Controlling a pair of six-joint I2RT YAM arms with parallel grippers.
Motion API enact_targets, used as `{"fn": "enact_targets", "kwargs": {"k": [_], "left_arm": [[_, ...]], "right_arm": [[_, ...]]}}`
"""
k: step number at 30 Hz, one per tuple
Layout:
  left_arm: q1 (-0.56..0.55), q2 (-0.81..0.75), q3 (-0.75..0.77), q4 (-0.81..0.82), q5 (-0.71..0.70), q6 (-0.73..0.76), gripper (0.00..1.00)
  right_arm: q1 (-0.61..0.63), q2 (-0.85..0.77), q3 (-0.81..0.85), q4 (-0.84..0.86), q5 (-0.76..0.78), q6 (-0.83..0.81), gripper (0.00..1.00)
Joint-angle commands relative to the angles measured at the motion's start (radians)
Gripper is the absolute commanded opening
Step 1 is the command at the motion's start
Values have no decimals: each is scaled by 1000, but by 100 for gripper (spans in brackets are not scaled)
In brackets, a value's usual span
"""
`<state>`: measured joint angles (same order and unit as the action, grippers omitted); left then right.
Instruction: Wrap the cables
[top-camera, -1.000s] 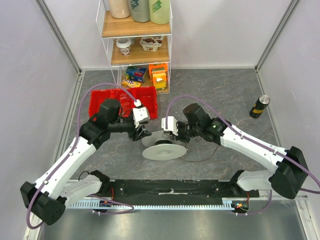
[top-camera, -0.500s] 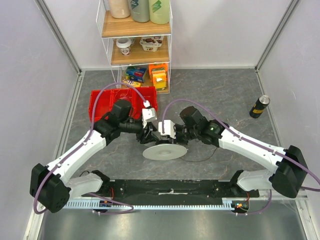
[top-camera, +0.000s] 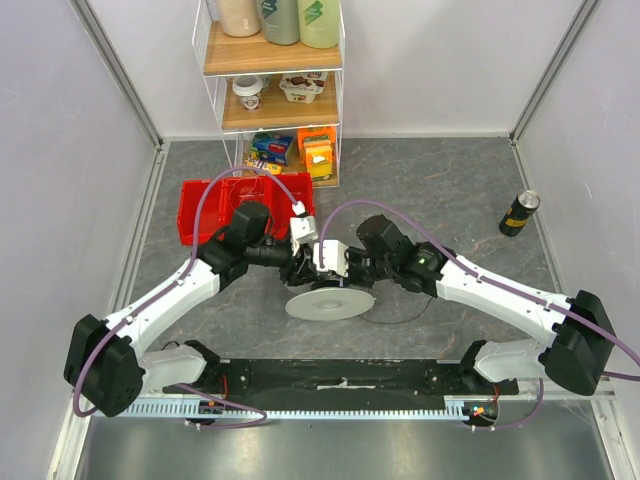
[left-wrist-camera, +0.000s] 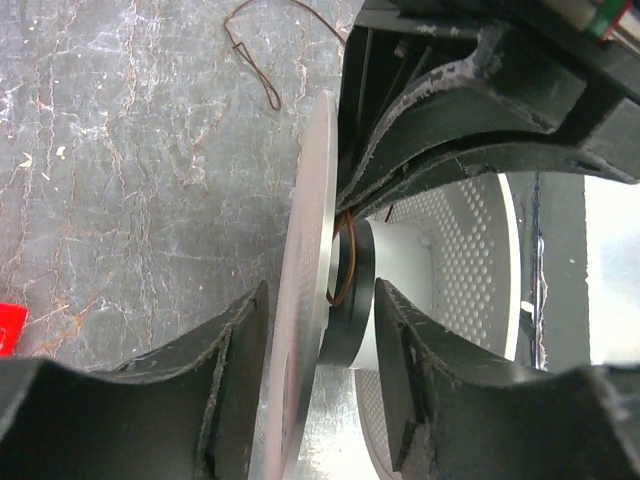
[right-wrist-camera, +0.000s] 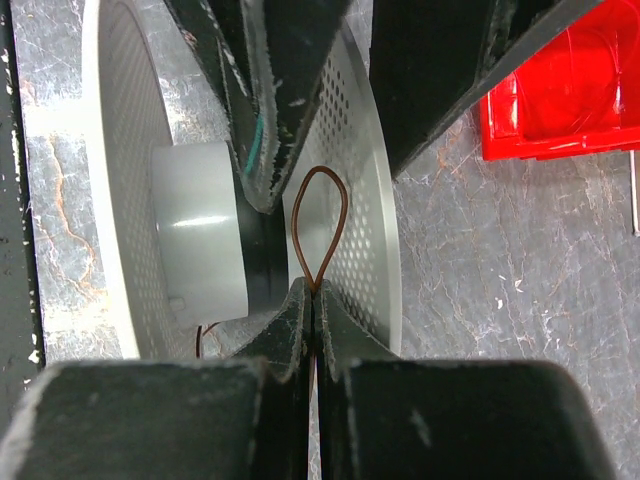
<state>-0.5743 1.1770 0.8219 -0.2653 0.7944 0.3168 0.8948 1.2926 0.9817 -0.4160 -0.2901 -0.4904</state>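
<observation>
"Where are the cables (right-wrist-camera: 345, 215)?"
"Looped over the spool (top-camera: 328, 303), pinched by the right end effector (right-wrist-camera: 313, 290), which is pressed together. The left end effector (left-wrist-camera: 320, 300) is spread astride a flange."
"Containers?"
"A red crate (top-camera: 205, 205) at ten o'clock of the spool, contents unclear. The shelf (top-camera: 275, 122) at twelve holds bottles (top-camera: 280, 20) and tubs (top-camera: 300, 87)."

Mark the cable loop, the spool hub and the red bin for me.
cable (right-wrist-camera: 346, 210), right wrist view, right strand of the loop.
spool (right-wrist-camera: 198, 235), right wrist view, white hub.
red bin (right-wrist-camera: 565, 85), right wrist view, side wall.
</observation>
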Motion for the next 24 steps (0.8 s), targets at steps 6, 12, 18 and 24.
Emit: {"fn": "enact_targets", "kwargs": {"k": [6,12,18,24], "left_arm": [[-12,27,-9,89,26,-51,41],[-16,42,-10,98,23,-53,36],[-16,53,-15,112,25,-79,37],[-18,58,-18,123,28,-100,27]], "right_arm": [[12,-26,-20,52,34,18,0],[13,-26,-21,62,34,35,0],[13,-26,-26,74,43,47,0],[15,-27,-31,77,37,47,0]]}}
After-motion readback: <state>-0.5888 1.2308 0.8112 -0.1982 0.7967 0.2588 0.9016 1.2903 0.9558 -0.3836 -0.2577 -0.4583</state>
